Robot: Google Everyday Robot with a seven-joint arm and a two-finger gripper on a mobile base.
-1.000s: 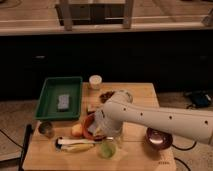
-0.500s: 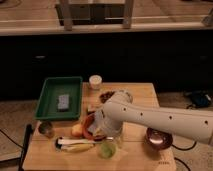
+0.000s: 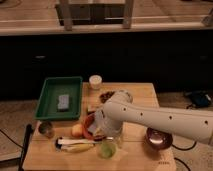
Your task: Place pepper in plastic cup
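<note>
Left to right, on the wooden table. A green tray lies at the left rear and holds a grey block. In front of it, near the left edge, stands a small metal can. A long pale item, too blurred to name, lies along the front edge. Just behind it sits a round orange-yellow fruit. The red shape beside the fruit is a bowl; it rests on the table, close against my gripper's left side. A white cup stands at the rear.

My gripper points down at the table's middle, just behind the plastic cup; whether it is open, closed or gripping I cannot tell. The plastic cup stands upright near the front edge with something greenish inside. My white arm reaches in from the right. A coppery bowl sits below it at the front right.
</note>
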